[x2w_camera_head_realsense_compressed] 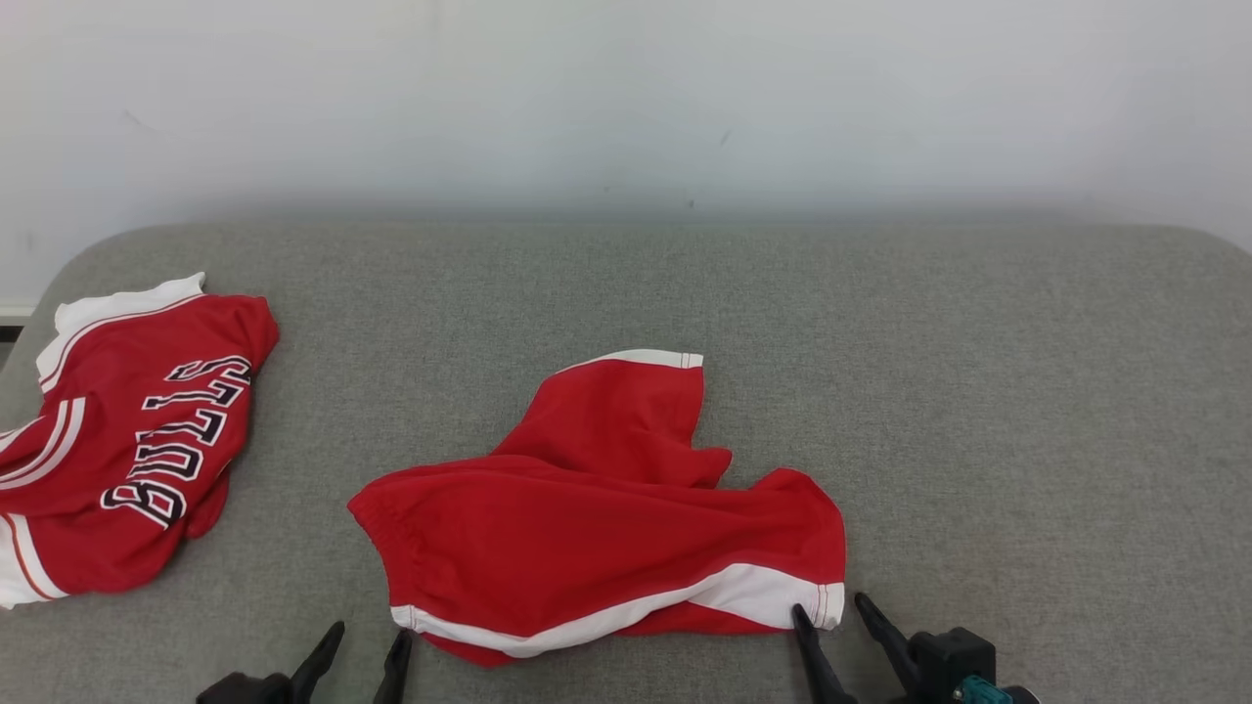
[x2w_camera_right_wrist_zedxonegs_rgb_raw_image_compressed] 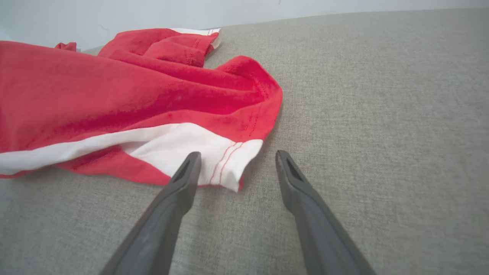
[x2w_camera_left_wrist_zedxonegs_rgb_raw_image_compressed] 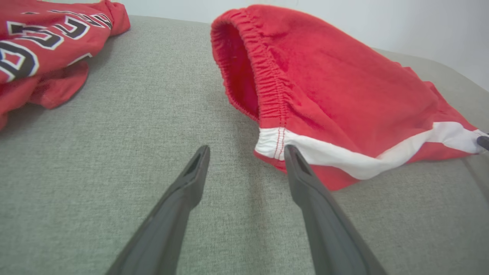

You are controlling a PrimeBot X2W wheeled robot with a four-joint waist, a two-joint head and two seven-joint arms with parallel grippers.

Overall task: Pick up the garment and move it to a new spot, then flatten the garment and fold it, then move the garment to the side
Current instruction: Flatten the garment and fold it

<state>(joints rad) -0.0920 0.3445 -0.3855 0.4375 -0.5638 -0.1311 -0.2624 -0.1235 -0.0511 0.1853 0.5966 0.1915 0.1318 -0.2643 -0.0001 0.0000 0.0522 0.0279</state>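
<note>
Grey upholstered surface [x2w_camera_head_realsense_compressed: 880, 342] held rumpled red shorts [x2w_camera_head_realsense_compressed: 587, 508] at its middle, a Bulls jersey [x2w_camera_head_realsense_compressed: 137, 440] far left; left gripper [x2w_camera_head_realsense_compressed: 370, 634] and right gripper [x2w_camera_head_realsense_compressed: 829, 606], jaws spread, sat at the shorts' near corners.

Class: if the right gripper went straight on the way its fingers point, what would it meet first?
Likely the white hem corner of the red shorts, ahead between the open fingers of the right gripper; its height above the cloth is unclear.

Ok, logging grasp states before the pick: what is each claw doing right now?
Left claw: open, empty, by the waistband corner of the shorts.
Right claw: open, empty, at their white hem corner.
</note>
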